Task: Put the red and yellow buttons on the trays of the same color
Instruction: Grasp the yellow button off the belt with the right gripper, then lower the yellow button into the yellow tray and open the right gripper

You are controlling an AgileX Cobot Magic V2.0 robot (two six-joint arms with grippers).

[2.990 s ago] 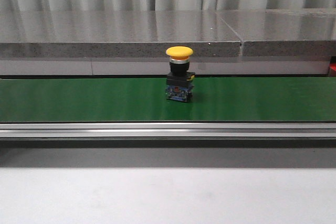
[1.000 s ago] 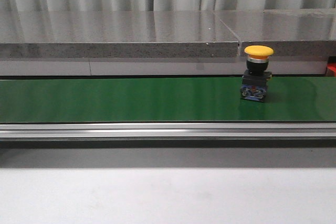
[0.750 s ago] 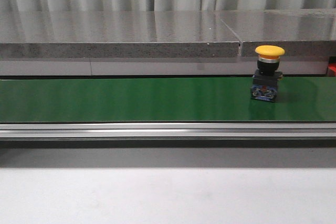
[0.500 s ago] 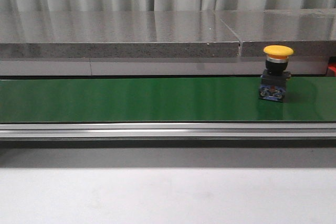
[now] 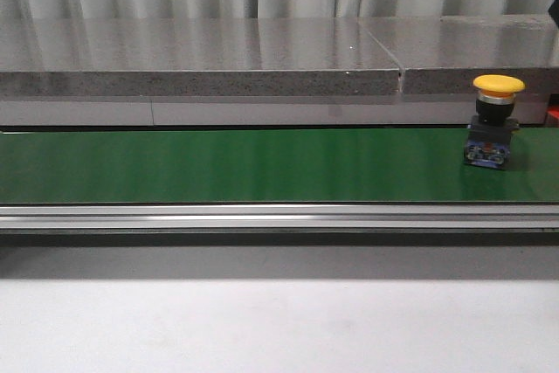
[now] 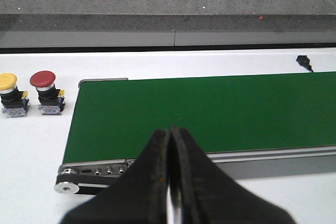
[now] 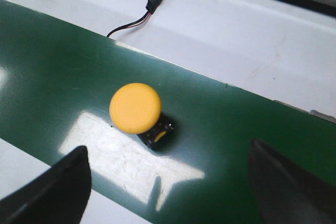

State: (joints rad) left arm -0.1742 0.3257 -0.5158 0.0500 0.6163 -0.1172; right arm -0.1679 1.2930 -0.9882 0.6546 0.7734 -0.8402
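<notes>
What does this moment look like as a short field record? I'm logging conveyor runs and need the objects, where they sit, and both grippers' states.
belt item: yellow button, upright on green belt, near its right end in the front view
off belt: second yellow button and red button, side by side on white table beyond the belt's end
left gripper: shut, empty, away from the buttons
right gripper: open, above the belt button, not touching it
trays: edge of a red one in view, behind the belt at the right edge of the front view

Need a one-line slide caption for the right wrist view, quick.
Right gripper, jaws open, above a yellow mushroom push button standing upright on the green conveyor belt.
</notes>
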